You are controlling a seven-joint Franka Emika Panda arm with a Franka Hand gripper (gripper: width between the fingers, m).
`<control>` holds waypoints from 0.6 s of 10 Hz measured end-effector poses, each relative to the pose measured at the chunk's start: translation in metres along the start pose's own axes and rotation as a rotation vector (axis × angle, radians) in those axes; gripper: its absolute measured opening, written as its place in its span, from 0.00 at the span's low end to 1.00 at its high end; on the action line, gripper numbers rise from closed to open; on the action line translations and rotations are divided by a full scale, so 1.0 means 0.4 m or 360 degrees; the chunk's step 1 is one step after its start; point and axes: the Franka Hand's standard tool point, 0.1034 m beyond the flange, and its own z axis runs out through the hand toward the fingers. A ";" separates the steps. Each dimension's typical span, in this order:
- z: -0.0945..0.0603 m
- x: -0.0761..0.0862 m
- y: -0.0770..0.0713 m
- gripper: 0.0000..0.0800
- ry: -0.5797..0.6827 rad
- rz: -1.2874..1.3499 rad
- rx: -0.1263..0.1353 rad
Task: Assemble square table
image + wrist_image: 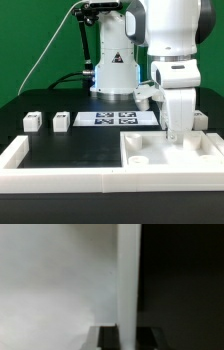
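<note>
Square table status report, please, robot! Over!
Claw shut, low over large white plastic square slab. Two small white blocky legs loose, exterior view's left. Nothing seen blocking.

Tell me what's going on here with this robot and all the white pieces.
A single robot arm is putting a square table together. Its gripper is shut on what looks like the raised far edge of the tabletop, which sits at the exterior view's right, against the border wall. Two legs lie loose on the black table at the exterior view's left, beside the marker board.
</note>
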 end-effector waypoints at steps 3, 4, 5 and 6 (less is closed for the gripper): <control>0.001 -0.002 0.000 0.28 0.0000 0.0002 0.0001; 0.001 -0.002 -0.001 0.44 0.0000 0.0003 0.0002; 0.002 -0.003 -0.001 0.67 0.0000 0.0004 0.0002; 0.002 -0.004 -0.001 0.77 0.0000 0.0005 0.0003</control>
